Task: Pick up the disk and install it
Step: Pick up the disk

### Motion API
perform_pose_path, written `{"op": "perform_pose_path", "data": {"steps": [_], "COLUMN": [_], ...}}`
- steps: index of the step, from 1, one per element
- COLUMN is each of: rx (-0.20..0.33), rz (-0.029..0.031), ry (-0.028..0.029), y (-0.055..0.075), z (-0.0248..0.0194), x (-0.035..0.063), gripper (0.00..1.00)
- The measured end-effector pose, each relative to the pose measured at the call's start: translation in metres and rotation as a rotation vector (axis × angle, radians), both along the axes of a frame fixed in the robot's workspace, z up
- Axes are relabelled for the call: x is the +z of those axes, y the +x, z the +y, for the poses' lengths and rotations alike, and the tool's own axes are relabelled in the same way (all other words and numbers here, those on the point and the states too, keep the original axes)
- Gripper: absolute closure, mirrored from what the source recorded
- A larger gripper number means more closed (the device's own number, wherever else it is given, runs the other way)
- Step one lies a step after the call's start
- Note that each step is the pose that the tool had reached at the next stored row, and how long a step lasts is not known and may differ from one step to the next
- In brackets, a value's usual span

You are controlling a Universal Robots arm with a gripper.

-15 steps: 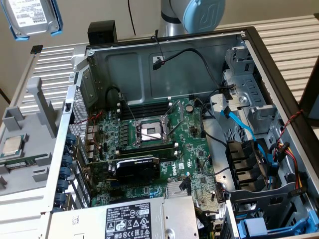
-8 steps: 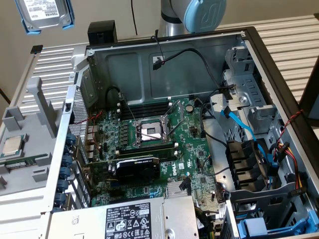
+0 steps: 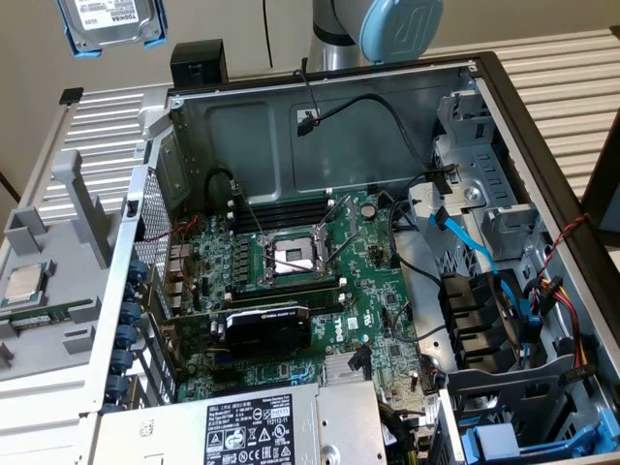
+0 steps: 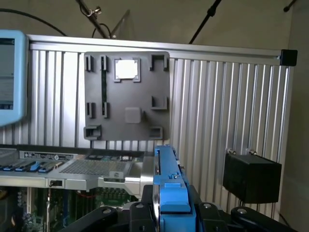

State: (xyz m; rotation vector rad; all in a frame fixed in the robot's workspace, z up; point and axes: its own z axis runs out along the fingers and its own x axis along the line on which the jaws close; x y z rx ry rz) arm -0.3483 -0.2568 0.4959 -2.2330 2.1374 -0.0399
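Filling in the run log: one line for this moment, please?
gripper: shut on the disk | disk: aloft, outside the computer case | installed: not yet

Soft, even indoor light. Inside the computer case (image 3: pixel 291 136), shadows gather along the side walls and its bare metal gleams faintly. Above it, the disk (image 3: pixel 107 21) is brightly lit.

**Q:** Where is the disk?

**A:** The disk (image 3: pixel 108 21), silver with a white label and blue frame, is at the top of the exterior view's left, cut by the edge, well apart from the open computer case (image 3: pixel 262 126).

**Q:** What else?

**A:** A green motherboard (image 3: pixel 383 325) lies inside, its processor socket (image 3: pixel 295 254) open. My arm's pale blue joint (image 3: pixel 397 24) rises behind the case. A silver chip (image 3: pixel 24 283) rests on a grey tray (image 3: pixel 58 223) at the left.
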Motion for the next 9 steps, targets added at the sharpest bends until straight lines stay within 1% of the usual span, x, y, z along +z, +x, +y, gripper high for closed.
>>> {"op": "perform_pose_path", "data": {"steps": [4, 9], "rx": [0.000, 0.000], "rz": [-0.0002, -0.0001], "ry": [0.0000, 0.0000], "y": [0.004, 0.007], "z": [-0.0046, -0.0127], "x": [0.0002, 0.0003], "gripper": [0.63, 0.63]}}
